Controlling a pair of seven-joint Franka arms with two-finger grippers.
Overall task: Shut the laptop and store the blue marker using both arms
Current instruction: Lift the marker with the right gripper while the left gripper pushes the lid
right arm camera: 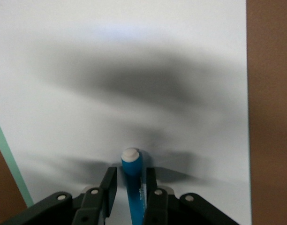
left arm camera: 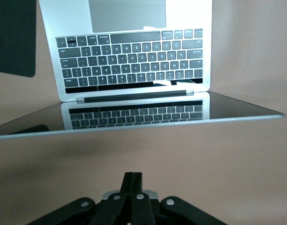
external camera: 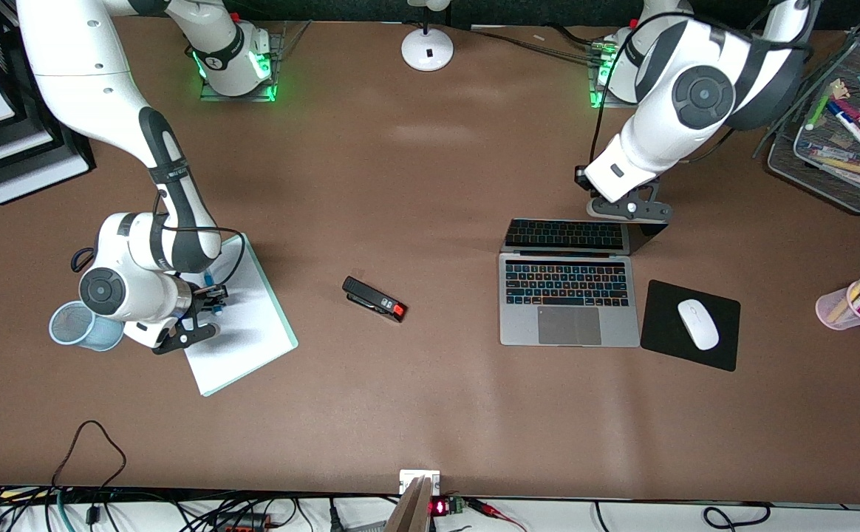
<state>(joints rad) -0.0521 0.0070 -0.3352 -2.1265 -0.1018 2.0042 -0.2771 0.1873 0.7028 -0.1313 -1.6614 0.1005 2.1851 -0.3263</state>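
Front view shows the laptop (external camera: 569,303) open on the table toward the left arm's end, its screen leaning back away from the keyboard. A mouse pad (external camera: 666,329) with a white mouse (external camera: 698,324) lies just beside it, and a stapler (external camera: 374,299) lies near the middle of the table. The left gripper (external camera: 626,209) sits by the top edge of the laptop's lid; in the left wrist view its jaws (left arm camera: 132,180) are pressed together with nothing between them. The right gripper (external camera: 208,295) is over a white notepad (external camera: 253,325) at the right arm's end of the table, beside a blue mesh cup (external camera: 83,326). Its jaws, nearly closed, stand on either side of the blue marker (right arm camera: 132,180), white tip pointing away from the wrist; one finger touches it, the other is a sliver off.
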